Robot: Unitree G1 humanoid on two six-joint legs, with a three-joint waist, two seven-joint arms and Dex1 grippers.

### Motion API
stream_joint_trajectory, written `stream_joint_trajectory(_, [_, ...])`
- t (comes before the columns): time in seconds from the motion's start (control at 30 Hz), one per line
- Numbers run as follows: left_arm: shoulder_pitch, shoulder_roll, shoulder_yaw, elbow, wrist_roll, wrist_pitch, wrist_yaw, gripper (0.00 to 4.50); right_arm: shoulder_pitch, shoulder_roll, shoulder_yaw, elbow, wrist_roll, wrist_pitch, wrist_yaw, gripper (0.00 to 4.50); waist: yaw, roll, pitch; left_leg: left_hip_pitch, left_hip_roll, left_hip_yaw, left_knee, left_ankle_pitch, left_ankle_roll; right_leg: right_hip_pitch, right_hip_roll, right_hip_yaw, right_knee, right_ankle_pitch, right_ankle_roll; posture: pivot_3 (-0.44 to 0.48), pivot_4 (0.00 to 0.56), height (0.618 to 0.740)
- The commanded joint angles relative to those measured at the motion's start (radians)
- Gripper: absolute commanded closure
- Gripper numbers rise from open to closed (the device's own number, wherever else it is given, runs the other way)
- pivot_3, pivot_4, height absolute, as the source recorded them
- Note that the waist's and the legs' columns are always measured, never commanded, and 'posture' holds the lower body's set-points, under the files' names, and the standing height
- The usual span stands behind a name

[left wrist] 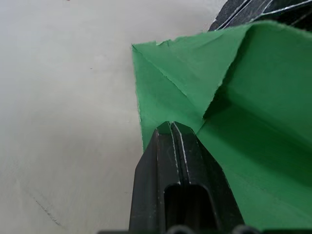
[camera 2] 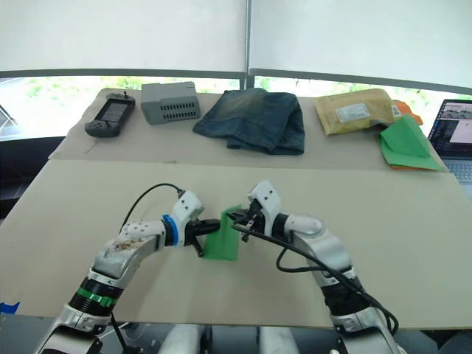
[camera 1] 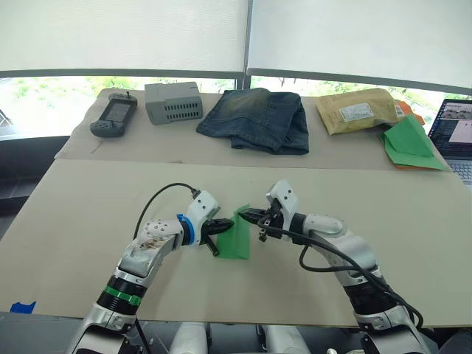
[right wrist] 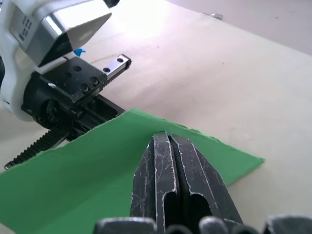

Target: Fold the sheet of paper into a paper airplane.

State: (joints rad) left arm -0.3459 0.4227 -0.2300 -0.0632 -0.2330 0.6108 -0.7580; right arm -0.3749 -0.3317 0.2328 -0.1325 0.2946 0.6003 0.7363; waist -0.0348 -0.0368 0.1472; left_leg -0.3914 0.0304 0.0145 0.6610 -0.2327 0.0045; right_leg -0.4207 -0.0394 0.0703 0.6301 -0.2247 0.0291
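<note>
Green paper: sheet of paper (camera 1: 237, 237), bright green, partly folded with creases, held up between both grippers over the near middle of the desk (camera 1: 88, 199); lower edge looks at or just above the desk surface, cannot tell which.
Left gripper: left gripper (camera 1: 219, 227), black fingers (left wrist: 165, 161) pressed together, clamped on the sheet's left edge; in the left wrist view the fingertips pinch it right where a diagonal fold meets the edge.
Right gripper: right gripper (camera 1: 246, 214), fingers (right wrist: 168, 168) closed tight on the sheet's upper right edge; the right wrist view has the left gripper just beyond the paper.
Grippers relation: tips near each other, the sheet between them, both gripping it.
Desk surface: beige, plain.
Far strip of desk, left to right: dark handheld controller (camera 1: 114, 116); grey box with vent slots (camera 1: 173, 102) just beside it; folded blue jeans (camera 1: 258, 118) in the middle; tan padded mailer with a label (camera 1: 357, 110); green paper heap (camera 1: 409, 144) on an orange sheet (camera 1: 413, 112), touching the mailer's right end.
Far right edge: open laptop (camera 1: 457, 133), screen lit, just beside the green heap.
Background: white roller blinds (camera 1: 125, 33) down over windows, greenery in the strip below them.
</note>
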Motion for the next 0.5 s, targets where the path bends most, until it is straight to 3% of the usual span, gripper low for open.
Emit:
stream_joint_trajectory(0.03, [0.005,-0.006,-0.032,0.045,0.031,0.011,0.013,4.50,-0.001,0.014,0.038,0.067,-0.029,-0.011,-0.004,4.41,0.000,0.000,0.000,0.000,0.000,0.000,0.000,0.000,0.000,0.000,0.000,0.000,0.000,0.000,0.000,0.000,0.150,0.740])
stream_joint_trajectory(0.33, [0.014,0.002,-0.019,0.033,0.023,0.010,0.012,4.50,-0.007,0.046,0.045,0.184,-0.060,-0.061,0.003,4.41,-0.002,0.000,0.000,0.002,0.000,0.000,0.000,0.000,0.000,0.002,0.000,0.000,0.001,0.000,0.000,0.000,0.150,0.740])
stream_joint_trajectory(0.5, [-0.001,0.039,0.074,0.021,-0.026,0.028,-0.003,4.50,-0.007,0.045,0.057,0.201,-0.073,-0.058,0.004,4.41,-0.009,0.000,0.000,0.002,0.000,0.000,0.000,0.000,0.000,0.001,0.000,0.000,0.001,0.000,0.000,0.000,0.150,0.740])
